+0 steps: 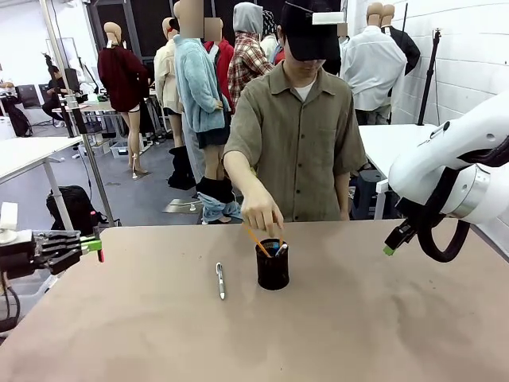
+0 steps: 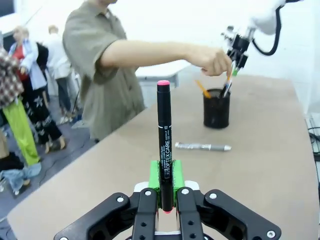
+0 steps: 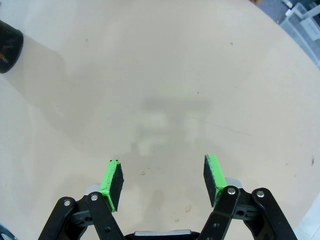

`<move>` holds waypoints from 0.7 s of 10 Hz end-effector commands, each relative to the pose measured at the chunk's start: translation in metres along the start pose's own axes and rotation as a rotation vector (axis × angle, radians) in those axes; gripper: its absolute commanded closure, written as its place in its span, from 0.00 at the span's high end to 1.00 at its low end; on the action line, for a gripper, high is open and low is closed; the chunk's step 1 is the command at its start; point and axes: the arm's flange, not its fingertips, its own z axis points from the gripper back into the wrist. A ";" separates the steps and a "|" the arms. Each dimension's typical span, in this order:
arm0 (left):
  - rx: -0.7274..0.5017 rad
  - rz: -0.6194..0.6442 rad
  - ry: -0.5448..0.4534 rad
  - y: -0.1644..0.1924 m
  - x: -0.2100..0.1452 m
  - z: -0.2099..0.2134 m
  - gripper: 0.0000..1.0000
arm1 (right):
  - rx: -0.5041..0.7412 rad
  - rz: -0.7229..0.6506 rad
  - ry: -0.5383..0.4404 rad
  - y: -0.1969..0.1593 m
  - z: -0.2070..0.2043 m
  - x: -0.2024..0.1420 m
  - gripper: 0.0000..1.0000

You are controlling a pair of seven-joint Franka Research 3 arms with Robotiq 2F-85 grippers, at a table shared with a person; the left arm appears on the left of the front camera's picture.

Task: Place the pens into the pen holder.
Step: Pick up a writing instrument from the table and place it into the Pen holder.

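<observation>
The black mesh pen holder (image 1: pixel 273 270) stands upright mid-desk, with the orange-yellow pen (image 1: pixel 256 240) leaning inside it. The silver-white pen (image 1: pixel 220 281) lies flat near it, toward the desk's left edge. The red-and-black pen (image 2: pixel 164 145) is clamped in the left claw (image 2: pixel 165 176).

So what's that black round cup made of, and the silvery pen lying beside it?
The black round cup looks like matte dark metal mesh, though its faint grainy texture leaves that unsure. The silvery pen looks like shiny metal or metal-coated plastic: it glints brightly along its barrel.
</observation>
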 end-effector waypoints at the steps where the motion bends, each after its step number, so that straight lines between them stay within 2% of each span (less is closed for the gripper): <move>1: -0.050 -0.088 -0.026 -0.037 -0.007 -0.028 0.00 | 0.009 0.007 -0.021 -0.001 -0.003 -0.005 0.81; 5: -0.184 -0.129 -0.069 -0.031 0.053 -0.138 0.00 | 0.009 0.007 -0.021 -0.001 -0.003 -0.005 0.81; 7: -0.283 -0.201 -0.159 -0.034 0.081 -0.187 0.00 | 0.009 0.007 -0.021 -0.001 -0.003 -0.005 0.81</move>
